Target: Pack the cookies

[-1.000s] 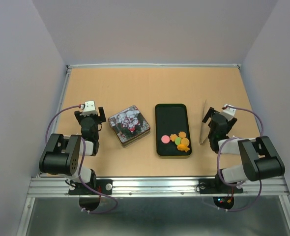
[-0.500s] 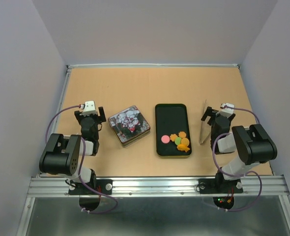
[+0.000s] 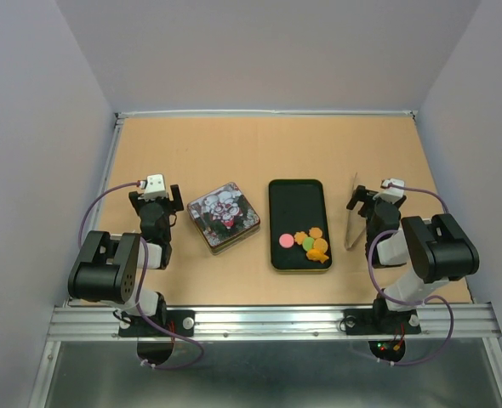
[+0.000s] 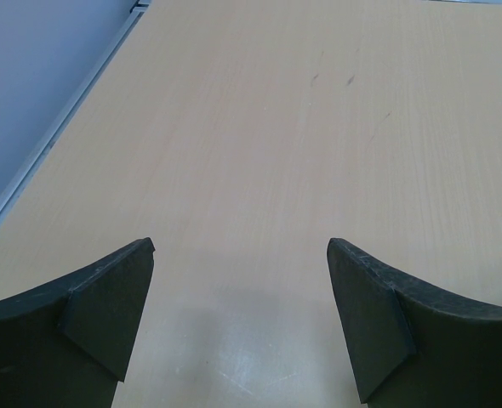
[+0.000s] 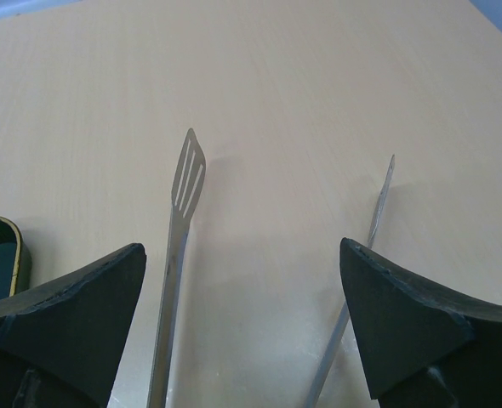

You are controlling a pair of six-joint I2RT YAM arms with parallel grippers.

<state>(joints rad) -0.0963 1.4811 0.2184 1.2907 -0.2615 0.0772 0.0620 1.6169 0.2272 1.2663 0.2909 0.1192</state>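
Note:
The cookies (image 3: 308,241) lie at the near end of a black oblong tray (image 3: 296,204): one pink (image 3: 286,240), one green, several orange. Metal tongs (image 3: 351,217) lie on the table right of the tray. My right gripper (image 3: 366,202) is open and low over them. In the right wrist view it (image 5: 241,246) straddles the tongs' slotted arm (image 5: 181,221) and thin arm (image 5: 372,229) without touching either. My left gripper (image 3: 156,199) is open and empty left of a patterned tin. In the left wrist view it (image 4: 241,245) has only bare table between its fingers.
A square tin (image 3: 224,216) with a patterned lid sits left of the tray. The tray's corner (image 5: 2,252) shows at the left of the right wrist view. Grey walls enclose the table on three sides, with a metal rail along the near edge.
My right arm has folded in and its gripper has shifted slightly up and left over the tongs. The left arm, tongs, tray and cookies have not moved.

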